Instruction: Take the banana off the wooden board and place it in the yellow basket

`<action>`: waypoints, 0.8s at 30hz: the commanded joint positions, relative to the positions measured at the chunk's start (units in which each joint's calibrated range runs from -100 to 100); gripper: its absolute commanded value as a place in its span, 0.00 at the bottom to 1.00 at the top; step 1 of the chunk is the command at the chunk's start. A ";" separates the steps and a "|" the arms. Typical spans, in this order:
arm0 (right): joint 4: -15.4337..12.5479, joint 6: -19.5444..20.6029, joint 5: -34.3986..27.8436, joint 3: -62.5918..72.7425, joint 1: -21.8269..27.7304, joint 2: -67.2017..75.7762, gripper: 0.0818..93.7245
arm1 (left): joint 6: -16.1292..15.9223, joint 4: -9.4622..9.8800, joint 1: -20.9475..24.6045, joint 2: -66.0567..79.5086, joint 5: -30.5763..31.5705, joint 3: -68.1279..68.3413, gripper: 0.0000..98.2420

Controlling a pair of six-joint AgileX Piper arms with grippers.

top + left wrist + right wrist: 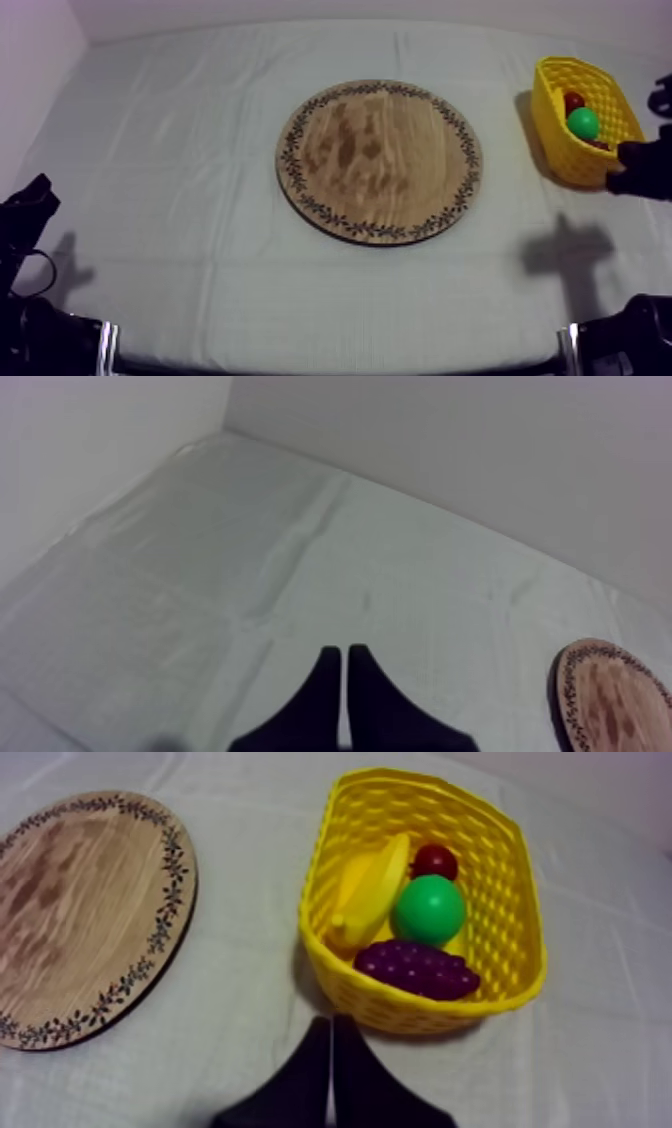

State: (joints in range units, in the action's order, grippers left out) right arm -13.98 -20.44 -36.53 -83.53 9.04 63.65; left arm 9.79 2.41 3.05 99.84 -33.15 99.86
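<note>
Two empty: left gripper [345,648] and right gripper [331,1020], fingers together; long yellow toy banana [372,890] lies inside yellow lattice plastic basket [400,1007], far right of table; round wooden board [80,912] bare; risk: right gripper, just beside basket, could nudge it when withdrawn.

A: What carries everything?
B: A tabletop [180,200] under a grey-white cloth [200,120], with soft creases running across it and along it.
A: And behind it?
B: A plain pale back wall [330,10] along the top of the frame, meeting a side wall [35,50] at the upper left.
A: How is the light?
B: Soft and even. A blurred shadow [68,255] lies on the cloth at the lower left, and a broader shadow [565,250] at the lower right of the frame.
</note>
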 commanded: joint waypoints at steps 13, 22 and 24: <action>3.31 9.87 -12.58 -10.01 -2.52 30.63 0.00 | 0.00 0.01 0.02 -0.02 0.01 0.03 0.00; 11.26 19.56 -3.20 -15.24 -3.02 32.05 0.00 | 0.02 0.01 0.02 -0.02 0.01 0.03 0.00; 11.72 15.98 -2.37 -15.62 -3.04 32.08 0.00 | 0.01 0.01 0.02 -0.02 0.01 0.03 0.00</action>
State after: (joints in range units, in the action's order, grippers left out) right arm -2.62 -1.64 -39.43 -99.16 6.00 95.72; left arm 9.79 2.41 3.05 99.84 -33.15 99.86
